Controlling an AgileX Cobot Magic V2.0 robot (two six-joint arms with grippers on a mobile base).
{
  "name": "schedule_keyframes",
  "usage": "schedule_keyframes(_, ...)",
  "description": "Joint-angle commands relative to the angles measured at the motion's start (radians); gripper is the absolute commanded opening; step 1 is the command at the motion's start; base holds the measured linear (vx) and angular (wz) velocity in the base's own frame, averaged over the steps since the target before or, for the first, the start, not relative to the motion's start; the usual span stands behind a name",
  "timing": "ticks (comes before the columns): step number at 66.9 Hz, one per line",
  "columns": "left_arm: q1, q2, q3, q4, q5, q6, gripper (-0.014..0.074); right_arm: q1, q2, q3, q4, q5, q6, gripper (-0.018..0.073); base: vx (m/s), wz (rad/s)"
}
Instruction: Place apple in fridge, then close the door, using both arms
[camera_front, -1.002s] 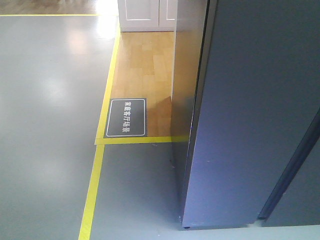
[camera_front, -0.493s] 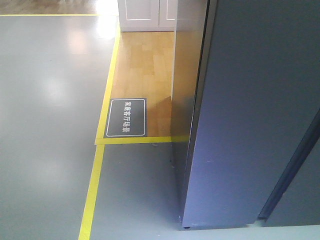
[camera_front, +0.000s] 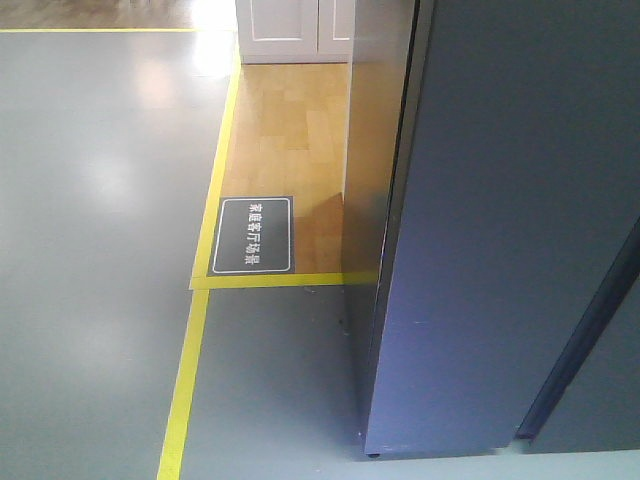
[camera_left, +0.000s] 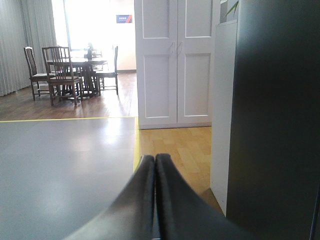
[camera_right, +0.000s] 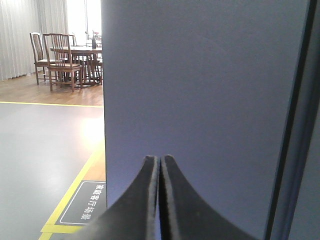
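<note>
Blue-grey fridge (camera_front: 480, 250) appears shut, no apple visible; left gripper (camera_left: 155, 165) and right gripper (camera_right: 160, 165) fingers pressed together, empty. Door-closing stage; next probably retract.

The grey floor (camera_front: 90, 250) is glossy and catches pale glare from bright windows at the far end. Yellow tape lines (camera_front: 185, 380) border a patch of light wood flooring (camera_front: 290, 130), where a dark floor sign (camera_front: 251, 235) with white characters lies flat. A white double-door cabinet (camera_left: 172, 60) stands at the back. Farther off, on darker wood boards, wooden chairs (camera_left: 60, 70) surround a dining table (camera_left: 87, 62) beside long pale curtains (camera_left: 20, 40).
</note>
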Motion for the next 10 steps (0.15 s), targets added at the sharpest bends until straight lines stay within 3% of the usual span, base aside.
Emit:
schedule_keyframes(1,0.0,-0.015,-0.017,-0.006,-0.07,-0.002,-0.0006,-0.003,-0.012,-0.005,-0.01,-0.078,-0.004,-0.0003,0.0,0.0)
schedule_keyframes(10,0.0,-0.015,-0.017,-0.006,-0.07,-0.002,-0.0006,-0.003,-0.012,-0.005,-0.01,-0.078,-0.004,-0.0003,0.0,0.0)
